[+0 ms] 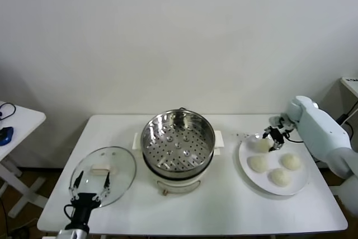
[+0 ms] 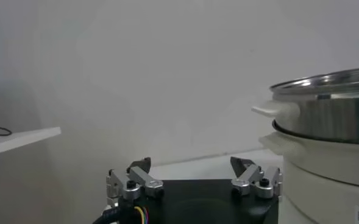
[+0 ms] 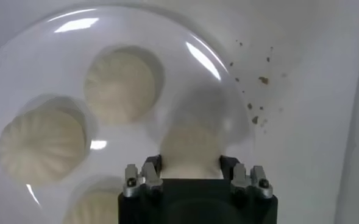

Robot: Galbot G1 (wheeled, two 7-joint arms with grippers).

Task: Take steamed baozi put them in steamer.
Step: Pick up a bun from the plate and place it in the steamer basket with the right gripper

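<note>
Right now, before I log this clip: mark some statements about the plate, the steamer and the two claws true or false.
1. All four baozi are on the white plate. True: none lies in the steamer yet.
2. The right claw is shut on the baozi at the plate's far left. True.
3. The glass lid sits on the steamer. False: it lies flat on the table, to the steamer's left.
4. The left claw holds the lid's knob. False: it is open, near the lid's front edge, gripping nothing.
5. The steamer's perforated tray holds one bun. False: it is bare.
</note>
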